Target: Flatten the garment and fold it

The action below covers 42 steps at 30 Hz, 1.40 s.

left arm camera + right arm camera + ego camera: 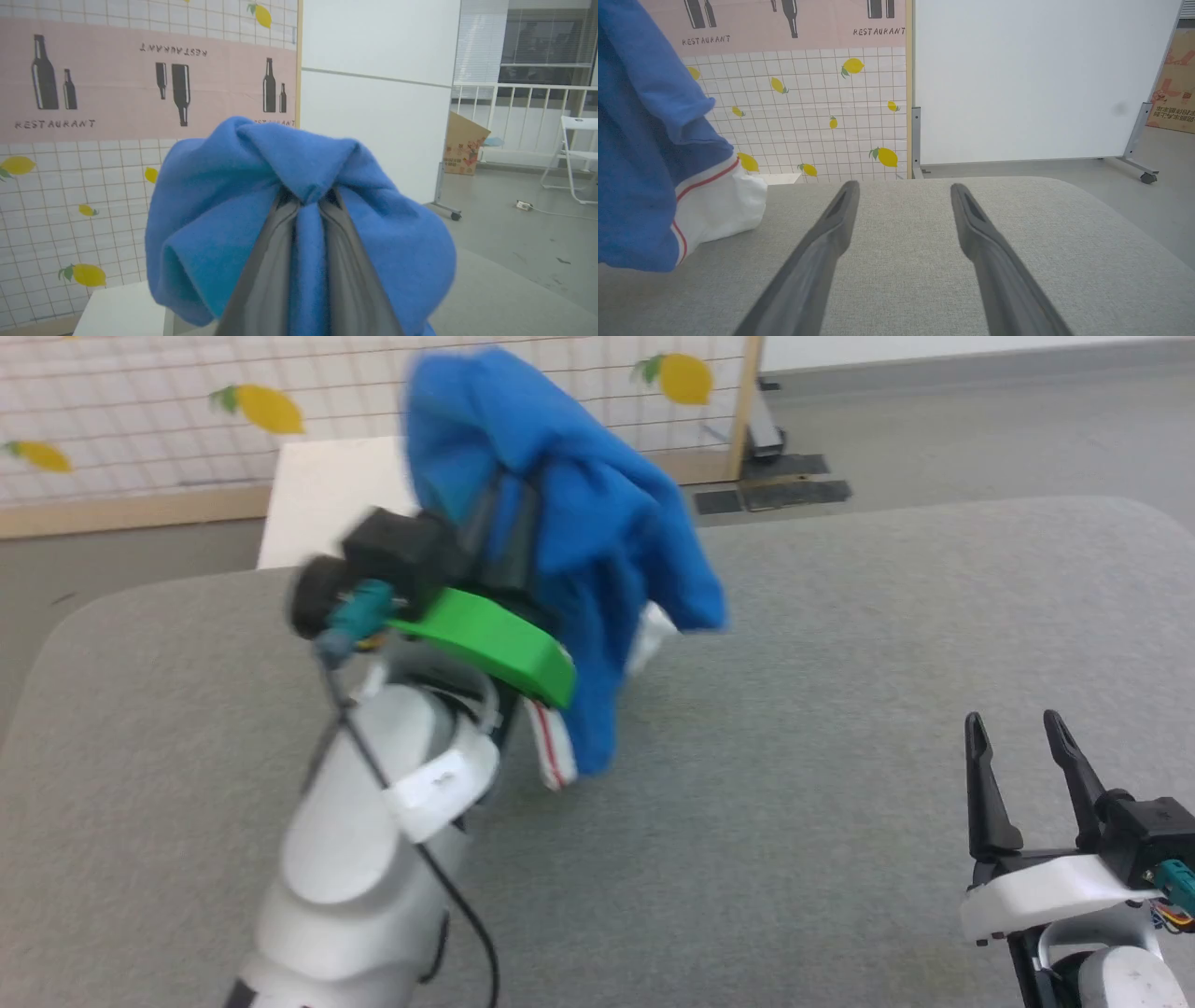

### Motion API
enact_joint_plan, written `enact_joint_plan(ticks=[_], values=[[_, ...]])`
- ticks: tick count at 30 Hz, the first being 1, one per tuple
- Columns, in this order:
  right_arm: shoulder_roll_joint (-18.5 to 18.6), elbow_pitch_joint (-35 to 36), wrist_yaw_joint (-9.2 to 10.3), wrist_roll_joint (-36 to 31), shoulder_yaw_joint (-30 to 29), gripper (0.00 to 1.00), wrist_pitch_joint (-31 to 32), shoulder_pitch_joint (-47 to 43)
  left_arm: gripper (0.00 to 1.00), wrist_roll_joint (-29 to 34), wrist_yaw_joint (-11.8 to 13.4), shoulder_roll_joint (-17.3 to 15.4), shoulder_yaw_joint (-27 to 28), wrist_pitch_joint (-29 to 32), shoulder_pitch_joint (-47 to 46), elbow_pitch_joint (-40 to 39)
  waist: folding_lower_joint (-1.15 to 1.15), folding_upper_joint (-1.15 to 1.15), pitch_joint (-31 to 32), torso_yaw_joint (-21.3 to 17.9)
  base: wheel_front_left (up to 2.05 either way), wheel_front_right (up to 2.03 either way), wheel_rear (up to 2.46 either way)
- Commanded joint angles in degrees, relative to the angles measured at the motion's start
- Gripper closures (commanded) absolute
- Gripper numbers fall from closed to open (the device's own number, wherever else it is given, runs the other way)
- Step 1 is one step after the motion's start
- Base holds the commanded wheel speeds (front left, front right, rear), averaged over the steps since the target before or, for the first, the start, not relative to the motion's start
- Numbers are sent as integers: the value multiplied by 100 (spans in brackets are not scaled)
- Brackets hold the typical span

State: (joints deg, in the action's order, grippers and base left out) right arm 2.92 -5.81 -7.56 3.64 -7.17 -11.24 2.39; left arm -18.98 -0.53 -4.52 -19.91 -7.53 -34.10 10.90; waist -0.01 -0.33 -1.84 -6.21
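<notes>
The garment (597, 541) is a royal-blue knit shirt, bunched and lifted above the grey table (840, 644). Its white sleeve with red stripes (551, 751) hangs down toward the table top. My left gripper (509, 537) is shut on a fold of the garment, and the cloth drapes over its fingers. In the left wrist view the garment (233, 233) wraps around both fingers (266, 275), which pinch a blue ridge between them. My right gripper (1018, 733) stands open at the lower right with nothing in it. The right wrist view shows the garment (640, 140) hanging at the left, apart from my right gripper (903, 191).
A small white table (327, 490) stands beyond the grey table's far left edge. Behind it is a tiled lemon-print screen (140, 420) in a wooden frame. A white panel on castors (1041, 79) stands further right. Grey cloth surface (1017, 242) spreads under my right gripper.
</notes>
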Motion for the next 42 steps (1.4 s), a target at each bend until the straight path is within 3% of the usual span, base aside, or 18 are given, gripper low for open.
enact_joint_plan(ticks=[1,7,16,19,20,21,26,32,36,42], values=[[-4,30,8,-9,20,0,20,-75,100,-69,-19,46,-104,59,-44,166,1,33,2,-341,0,0,0],[-4,34,8,34,77,0,27,-51,100,-476,-69,152,-889,704,216,1141,1,33,-132,-702,0,0,0],[-4,-54,8,113,125,0,-57,10,100,-1507,-257,163,-2036,2893,676,2335,1,33,-334,-931,0,0,0],[-4,-76,8,109,100,0,-73,6,100,-1682,-236,163,-2190,3338,728,2493,1,33,-350,-884,0,0,0],[-4,-88,8,98,95,0,-78,4,36,-1724,-217,163,-2211,3393,729,2508,1,33,-348,-848,0,0,0],[-4,-98,8,89,89,0,-82,5,0,-1744,-204,163,-2217,3387,723,2504,1,33,-341,-814,0,0,0],[-4,-113,8,72,122,0,-82,1,0,-1762,-128,164,-2007,2624,634,2278,1,33,-243,-598,0,0,0],[-4,-69,8,44,139,0,-64,-48,0,-1492,-106,-5,-1512,563,578,1602,1,33,-78,-262,0,0,0],[-4,-1,8,0,115,0,-34,-124,0,-1320,-24,-268,-1223,-400,725,1244,1,33,44,-17,0,0,0],[-4,152,8,-48,69,0,41,-239,0,-982,224,-686,-652,-737,1209,720,1,33,185,345,0,0,0]])
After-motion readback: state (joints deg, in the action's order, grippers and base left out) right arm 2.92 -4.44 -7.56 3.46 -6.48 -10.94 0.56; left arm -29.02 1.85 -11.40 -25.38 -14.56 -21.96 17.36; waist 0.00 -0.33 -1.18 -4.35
